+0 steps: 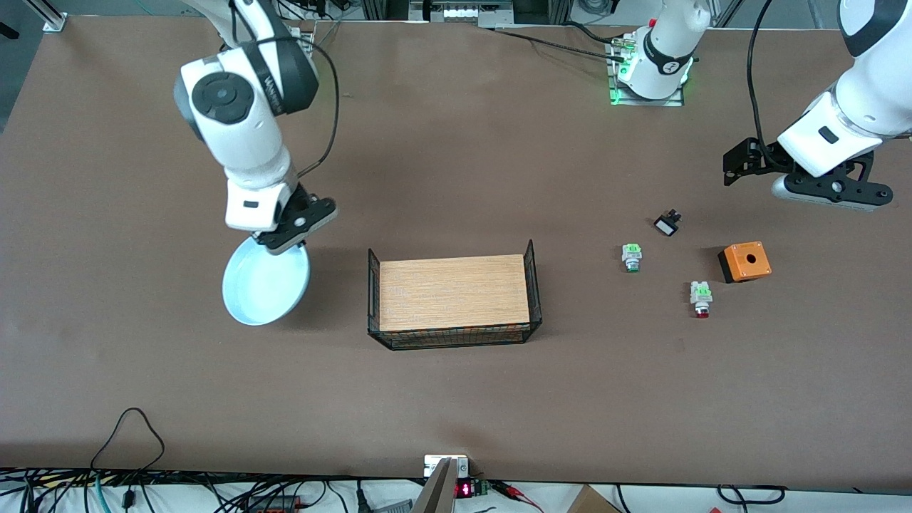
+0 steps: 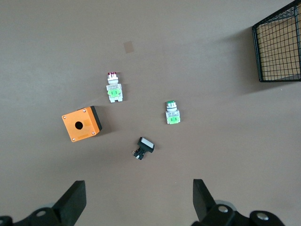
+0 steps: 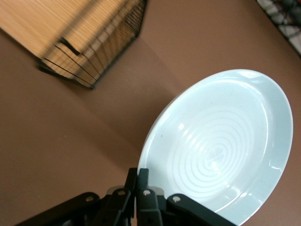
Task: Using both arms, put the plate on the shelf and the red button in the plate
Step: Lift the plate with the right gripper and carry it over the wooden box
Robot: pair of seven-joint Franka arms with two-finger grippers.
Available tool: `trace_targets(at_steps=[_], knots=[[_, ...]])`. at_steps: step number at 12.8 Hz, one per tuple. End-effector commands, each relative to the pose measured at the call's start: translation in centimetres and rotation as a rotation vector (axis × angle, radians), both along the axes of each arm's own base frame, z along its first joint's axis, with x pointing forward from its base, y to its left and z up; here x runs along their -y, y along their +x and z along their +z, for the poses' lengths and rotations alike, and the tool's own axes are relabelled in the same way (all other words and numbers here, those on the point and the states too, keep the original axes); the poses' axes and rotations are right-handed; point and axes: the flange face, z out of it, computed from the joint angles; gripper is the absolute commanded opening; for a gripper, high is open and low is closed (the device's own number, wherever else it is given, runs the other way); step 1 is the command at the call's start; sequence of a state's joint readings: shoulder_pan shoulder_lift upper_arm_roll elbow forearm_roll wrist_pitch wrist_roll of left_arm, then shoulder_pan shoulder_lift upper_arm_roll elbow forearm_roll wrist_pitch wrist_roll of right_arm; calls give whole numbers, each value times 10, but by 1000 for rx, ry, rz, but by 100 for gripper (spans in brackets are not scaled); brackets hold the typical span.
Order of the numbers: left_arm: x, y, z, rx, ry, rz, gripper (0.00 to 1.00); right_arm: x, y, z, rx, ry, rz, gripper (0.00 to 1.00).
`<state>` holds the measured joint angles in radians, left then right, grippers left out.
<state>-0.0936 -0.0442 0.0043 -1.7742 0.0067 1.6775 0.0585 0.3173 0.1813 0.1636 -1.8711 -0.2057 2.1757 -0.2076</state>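
The light blue plate [image 1: 265,285] hangs tilted over the table toward the right arm's end, beside the basket. My right gripper [image 1: 285,239] is shut on its rim; the right wrist view shows the fingers [image 3: 139,181] pinching the plate's edge [image 3: 225,141]. The red button [image 1: 701,299] lies on the table toward the left arm's end, near the orange box; it also shows in the left wrist view [image 2: 113,87]. My left gripper [image 1: 830,194] hangs open and empty over bare table above these small parts, fingers [image 2: 73,202] wide apart.
A black wire basket [image 1: 449,337] with a wooden floor stands mid-table. An orange box with a hole [image 1: 744,261], a green-capped switch [image 1: 631,257] and a small black switch [image 1: 667,224] lie around the red button. Cables run along the table's near edge.
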Motion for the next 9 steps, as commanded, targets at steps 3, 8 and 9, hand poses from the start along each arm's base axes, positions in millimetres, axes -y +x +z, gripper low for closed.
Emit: trace_targets(at_steps=[3, 8, 9], knots=[[-1, 5, 1, -16, 3, -20, 100, -86, -28, 47, 41, 15, 165, 0], [-4, 6, 0, -18, 2, -15, 100, -170, -94, 51, 56, 15, 336, 0], [-6, 6, -2, -21, 3, -14, 100, -184, -105, 46, 64, -6, 376, 0]])
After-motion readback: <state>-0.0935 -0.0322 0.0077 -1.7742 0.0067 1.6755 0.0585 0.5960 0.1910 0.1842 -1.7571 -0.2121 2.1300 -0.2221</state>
